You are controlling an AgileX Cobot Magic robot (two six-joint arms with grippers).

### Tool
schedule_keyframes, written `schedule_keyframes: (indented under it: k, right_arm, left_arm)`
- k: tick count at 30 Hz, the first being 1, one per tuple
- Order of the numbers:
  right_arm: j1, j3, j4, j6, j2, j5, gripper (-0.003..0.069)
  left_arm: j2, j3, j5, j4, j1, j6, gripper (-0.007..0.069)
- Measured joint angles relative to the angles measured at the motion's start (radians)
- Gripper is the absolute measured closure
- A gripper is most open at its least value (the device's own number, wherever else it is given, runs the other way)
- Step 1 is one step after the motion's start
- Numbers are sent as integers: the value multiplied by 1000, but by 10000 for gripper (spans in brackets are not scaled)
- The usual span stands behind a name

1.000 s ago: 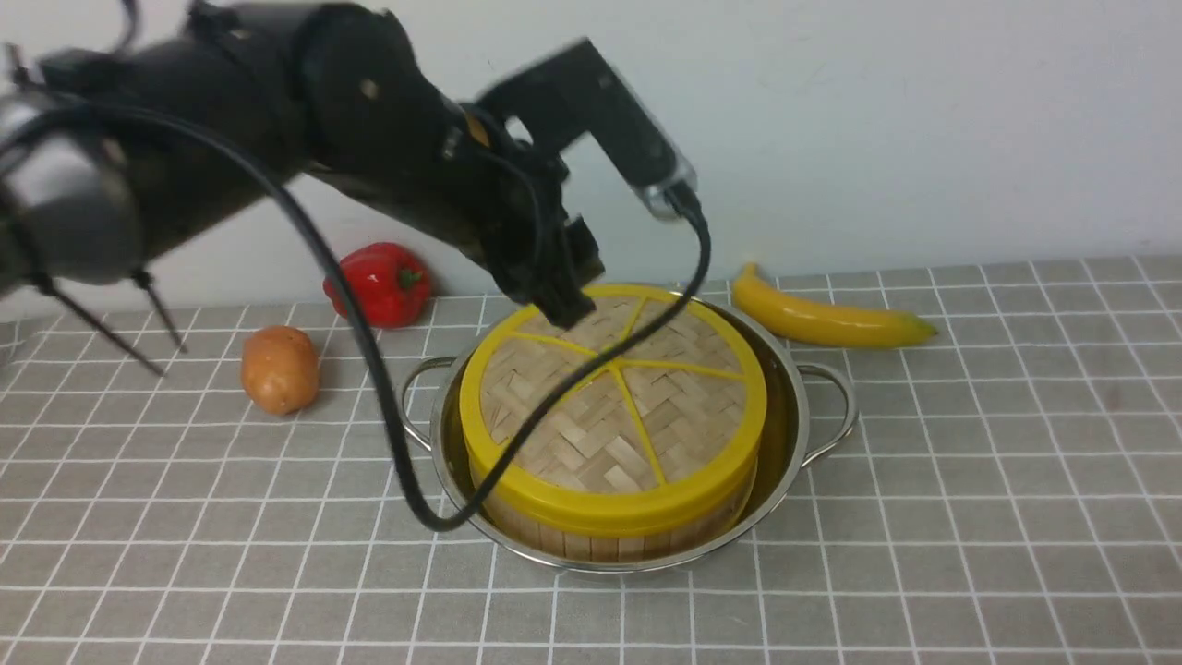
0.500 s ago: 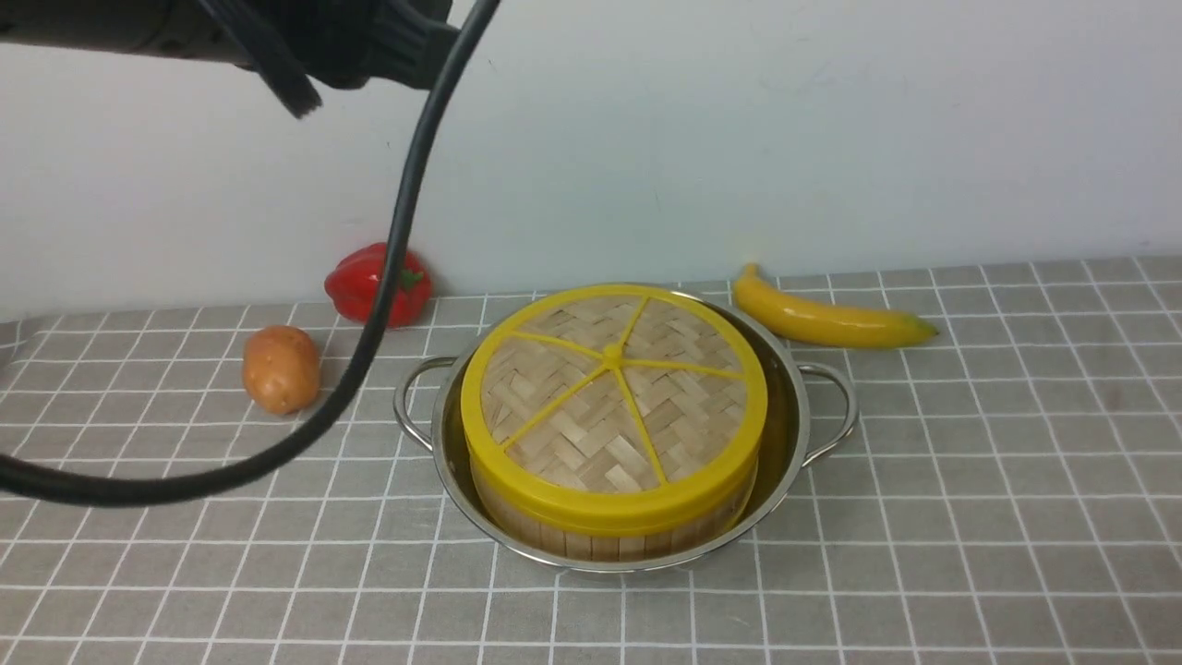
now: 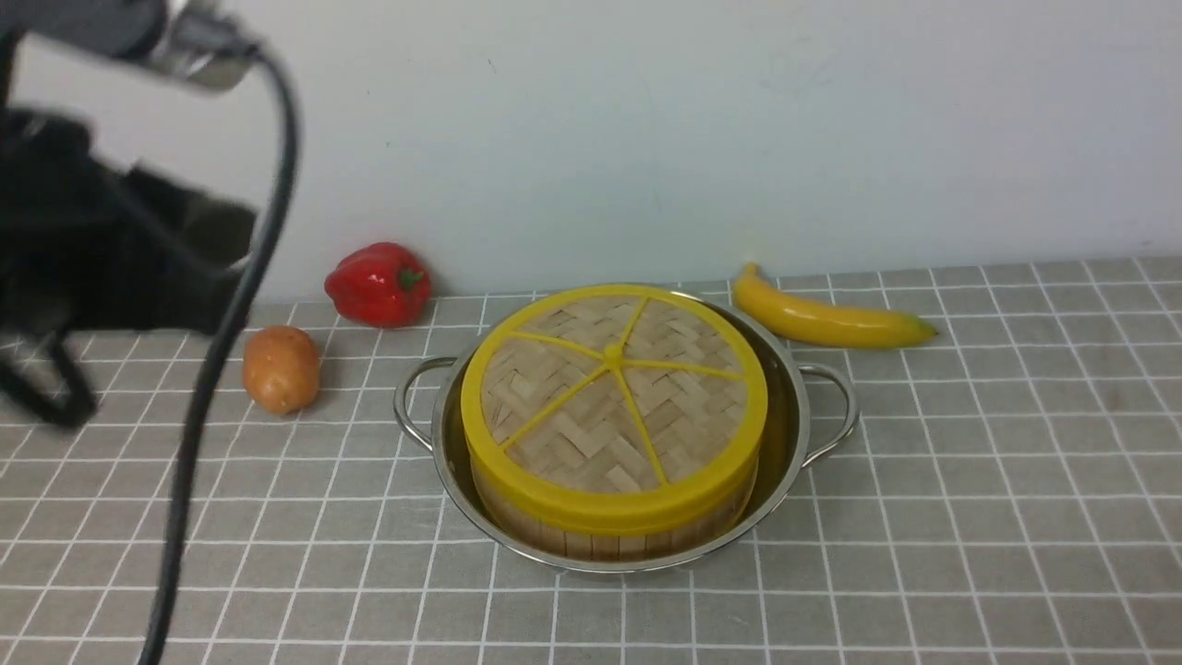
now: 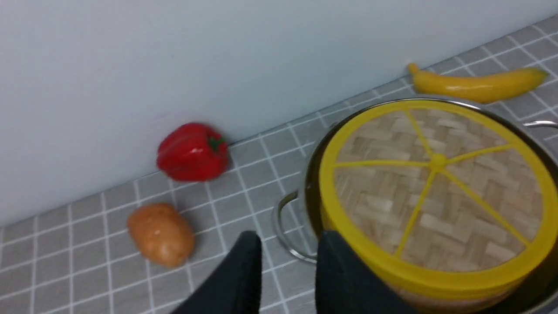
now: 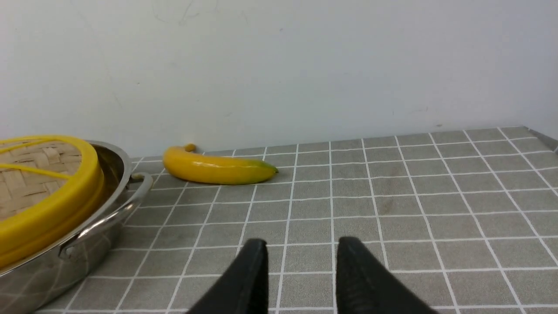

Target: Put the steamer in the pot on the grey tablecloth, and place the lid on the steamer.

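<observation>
From the front, the left arm (image 3: 102,249) is a dark, motion-blurred mass at the 9 o'clock edge of the scene, well clear of the cookware, with a thick black cable (image 3: 212,388) looping down in front of it; its end effector cannot be made out here. At the centre, the wide shiny stainless-steel pot (image 3: 794,406) with two loop handles sits on the grey tablecloth with thin white grid lines (image 3: 970,517). Inside it stands the round bamboo steamer with slatted wall (image 3: 591,540), mostly hidden by the flat woven-bamboo lid with yellow rim, spokes and centre knob (image 3: 614,392) resting squarely on top. A glossy red bell pepper (image 3: 379,284) lies at 10 o'clock from the pot, a brown potato (image 3: 281,368) at 9 o'clock, and a smooth yellow banana (image 3: 831,319) at 2 o'clock.

In the left wrist view, the left end effector (image 4: 288,279) shows two dark fingers standing slightly apart with nothing between them, released, high above the table. The picture is soft with blur.

In the right wrist view, the right end effector (image 5: 301,279) is held level well above bare cloth, its fingers parted and empty, away from the pot, which is cut off at the frame edge.
</observation>
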Motion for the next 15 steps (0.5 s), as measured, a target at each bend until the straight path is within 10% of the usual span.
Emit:
schedule_keyframes:
  k: [15]
  right_arm:
    - [0, 0, 0, 0, 0, 0, 417]
  left_arm:
    - [-740, 838, -323, -37, 271, -3, 423]
